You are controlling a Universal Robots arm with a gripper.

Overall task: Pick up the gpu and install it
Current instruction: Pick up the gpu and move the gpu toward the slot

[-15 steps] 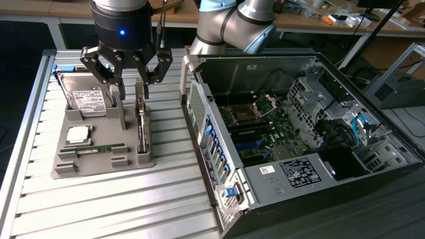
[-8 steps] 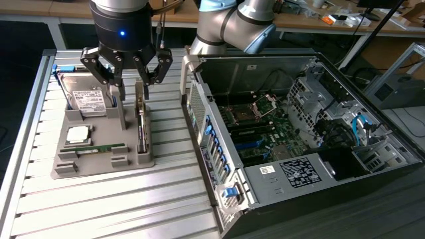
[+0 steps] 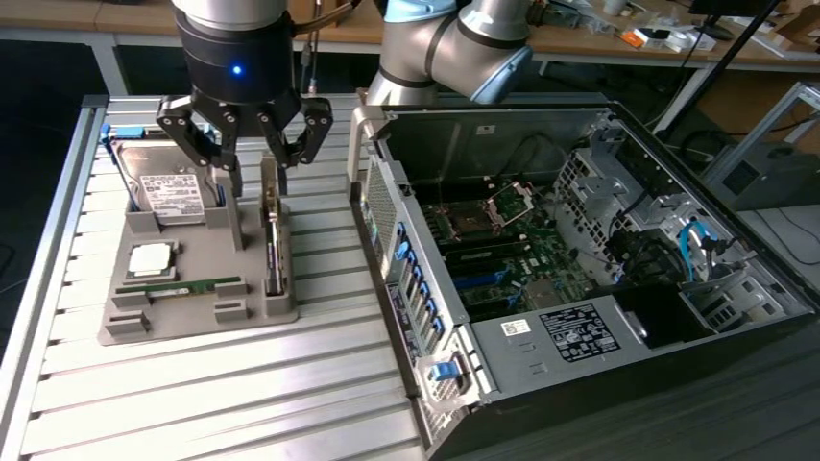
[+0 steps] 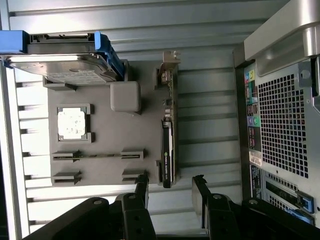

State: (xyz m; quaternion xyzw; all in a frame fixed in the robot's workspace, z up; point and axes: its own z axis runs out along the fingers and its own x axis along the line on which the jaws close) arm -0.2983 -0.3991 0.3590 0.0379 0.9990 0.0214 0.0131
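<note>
We start at the exterior view's left: slatted metal surface (image 3: 192, 394) carries a gray parts tray (image 3: 192, 325), its molded slots keeping each part in a fixed pose, likely so that it can be grasped the same way each time. In the tray, the hard drive (image 3: 167, 187) leans in the far slot, the CPU (image 3: 152, 257) lies flat in its pocket and the RAM stick (image 3: 180, 286) sits edge-up in a narrow groove nearer the camera. Further right, at the tray's right-hand edge, the gpu (image 3: 273, 245) stands on its long edge in its own slot. We judge that this leaves both flat faces free for a pinch from above. The gripper (image 3: 256, 165) hangs over the gpu's nearer half and points straight down. Its fingers (image 4: 142, 187) are partly open and hold nothing. In the wrist view the gpu (image 4: 167, 135) runs in line with the gap between them, bracket end away from the gripper (image 4: 171, 184). So the opening looks lined up to straddle the card, but nothing touches it yet. The gpu is not picked up and sits fully in the tray. Furthest right, the computer case (image 3: 397, 250) lies on its side just beside the tray. Its side panel is off, so the motherboard (image 3: 513, 250) faces up, which we read as giving access from above.
</note>
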